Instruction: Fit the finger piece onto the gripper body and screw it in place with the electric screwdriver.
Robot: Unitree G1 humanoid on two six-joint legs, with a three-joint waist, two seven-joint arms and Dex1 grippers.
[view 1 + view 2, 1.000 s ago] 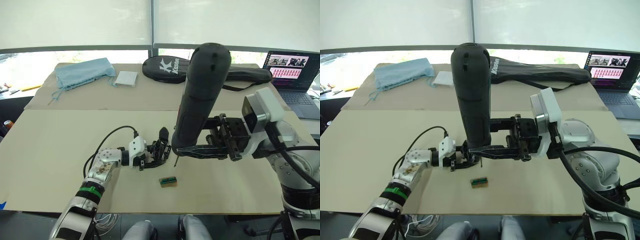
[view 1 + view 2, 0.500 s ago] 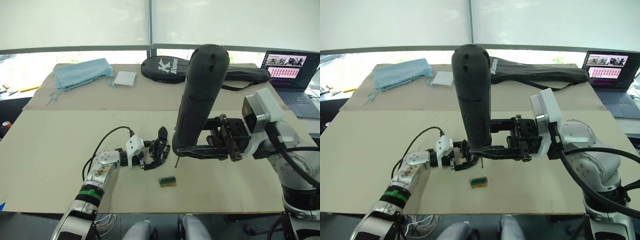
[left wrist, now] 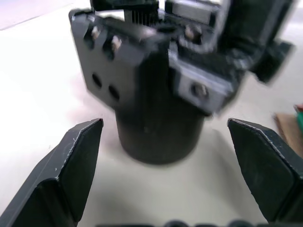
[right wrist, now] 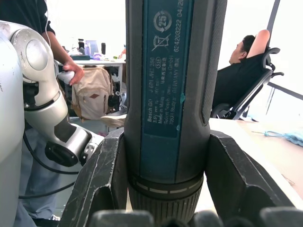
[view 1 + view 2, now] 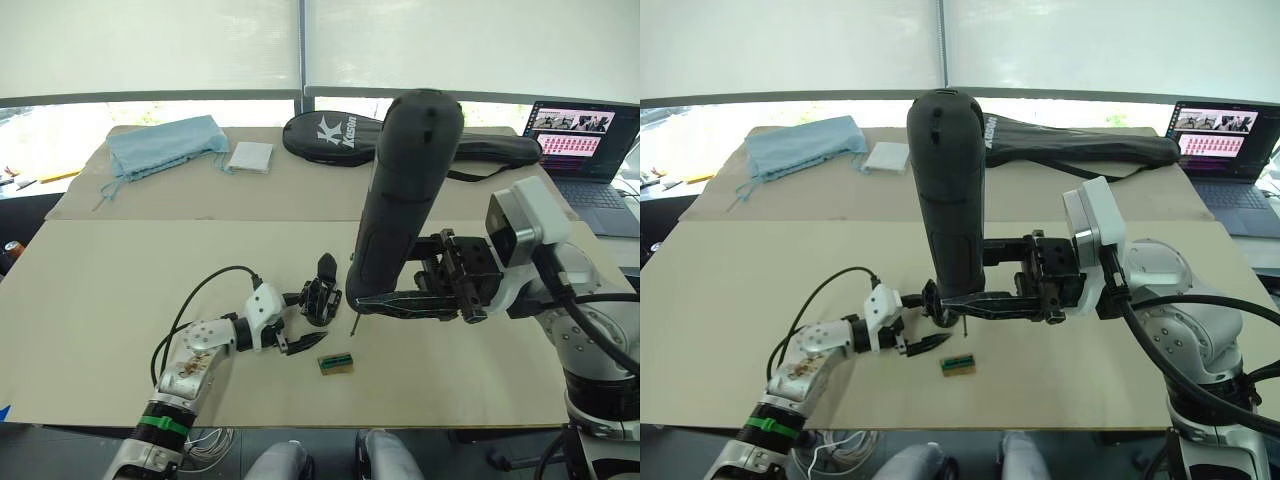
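Right hand (image 5: 400, 303) clamps electric screwdriver (image 5: 400, 200) upright, bit just beside gripper body (image 5: 322, 293). Left hand (image 5: 300, 335) spread, near body, released.

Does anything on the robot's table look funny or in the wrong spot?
Nothing looks broken or spilled. The gripper body stands upright on the table. The left gripper is open, with the body just ahead of its fingers. The right gripper holds the electric screwdriver upright, bit down, beside the body. A small green-and-brown block lies nearby.

The electric screwdriver (image 4: 166, 94) label reads "Bosch GO" and "25"; the racket bag (image 5: 330, 132) shows a white "K".
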